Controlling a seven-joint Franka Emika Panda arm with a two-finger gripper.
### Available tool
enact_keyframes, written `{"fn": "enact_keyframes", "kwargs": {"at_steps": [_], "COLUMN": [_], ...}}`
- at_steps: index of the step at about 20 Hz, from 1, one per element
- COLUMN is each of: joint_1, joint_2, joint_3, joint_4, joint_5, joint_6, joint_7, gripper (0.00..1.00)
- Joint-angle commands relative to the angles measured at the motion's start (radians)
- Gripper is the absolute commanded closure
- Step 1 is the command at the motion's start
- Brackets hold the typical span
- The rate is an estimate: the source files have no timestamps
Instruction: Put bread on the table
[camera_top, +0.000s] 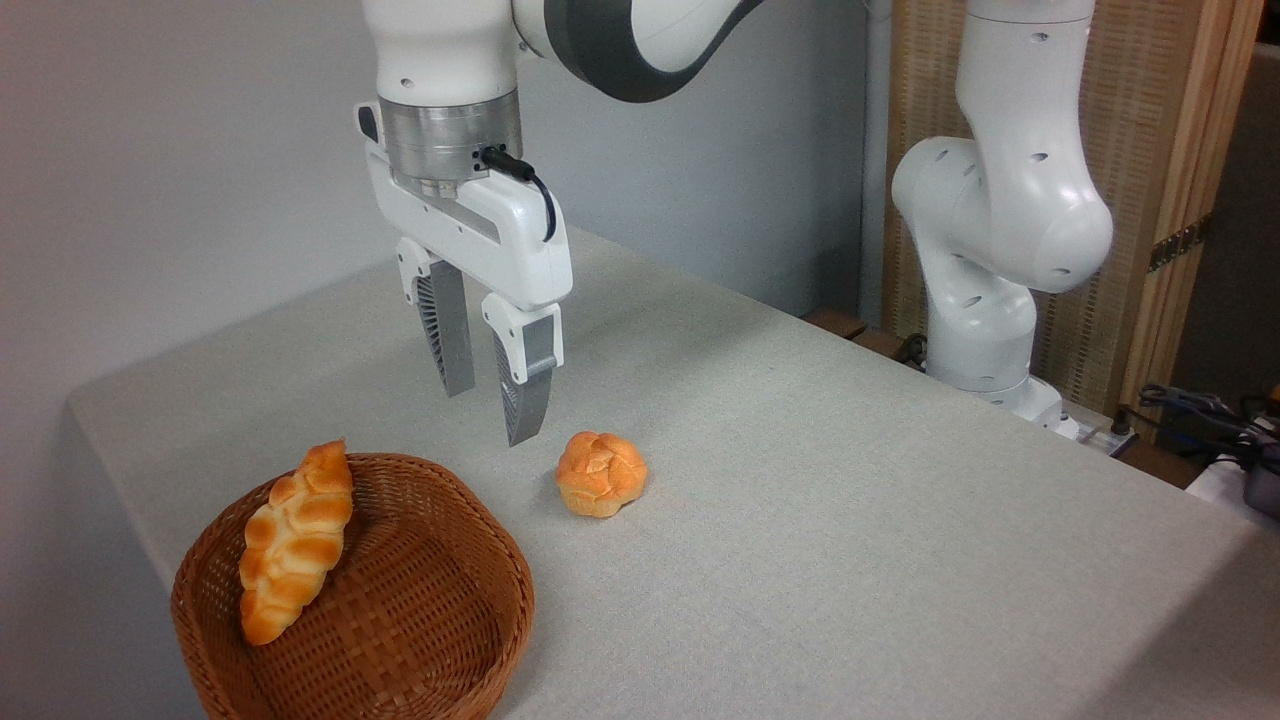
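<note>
- Nearest me I see the wicker basket (400, 640), my landmark, sitting at the near left corner of the table (850, 520).
- The bread (295, 540), a long braided loaf, lies inside the basket, leaning along its left wall, with its upper tip poking just over the back rim and its lower end down towards the basket floor.
- Just beyond the basket's right rim, I see a small round knotted bun (601, 473) resting on the cloth, apart from the basket.
- Above and behind the basket's back rim, my gripper (490, 415) hangs in the air pointing down, its two fingers spread with a clear gap and nothing between them; it touches neither loaf nor bun.
- Far right of the basket, the arm's white base (985, 340) stands at the table's back edge, before a slatted wooden screen (1150, 150).
</note>
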Motion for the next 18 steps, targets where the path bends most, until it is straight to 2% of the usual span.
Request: {"fn": "enact_keyframes", "kwargs": {"at_steps": [1, 18], "joint_1": [-0.007, -0.007], "joint_2": [0.001, 0.001], "joint_3": [-0.002, -0.003], "joint_4": [0.011, 0.021], "joint_5": [-0.009, -0.013], "joint_6": [-0.026, -0.026], "joint_7": [-0.018, -0.018], "gripper": [0.0, 0.0]}}
